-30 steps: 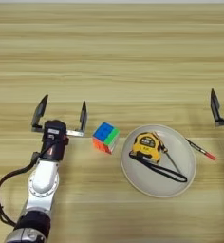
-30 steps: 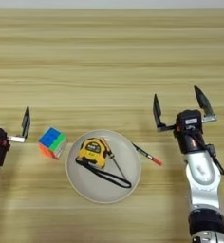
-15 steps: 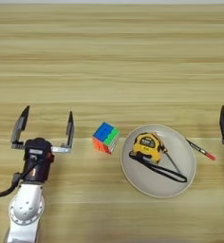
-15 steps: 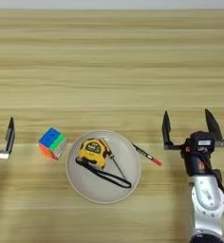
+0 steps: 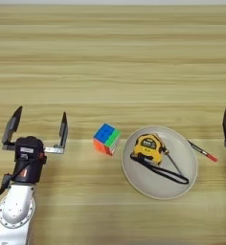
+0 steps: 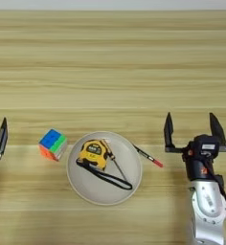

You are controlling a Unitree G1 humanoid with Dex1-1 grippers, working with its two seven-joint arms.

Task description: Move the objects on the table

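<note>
My left gripper (image 5: 37, 131) hung wide open beside the cube (image 5: 106, 139), holding nothing; right gripper (image 6: 190, 130) open too. The rod (image 5: 173, 161) already lay in the plate (image 5: 182, 184), so I figured the cube was left.

Your left gripper (image 5: 37, 128) and right gripper (image 6: 191, 130) both hang well above the table, fingers spread wide, holding nothing.

The table (image 5: 115, 57) carries one puzzle cube (image 5: 107, 139), one round plate (image 5: 153, 186), one tape measure (image 5: 149, 146), one thin dark rod (image 5: 174, 164), and one red-tipped pen (image 5: 202, 150). Two grippers show: the left gripper (image 5: 37, 129) and the right gripper (image 6: 192, 128).
</note>
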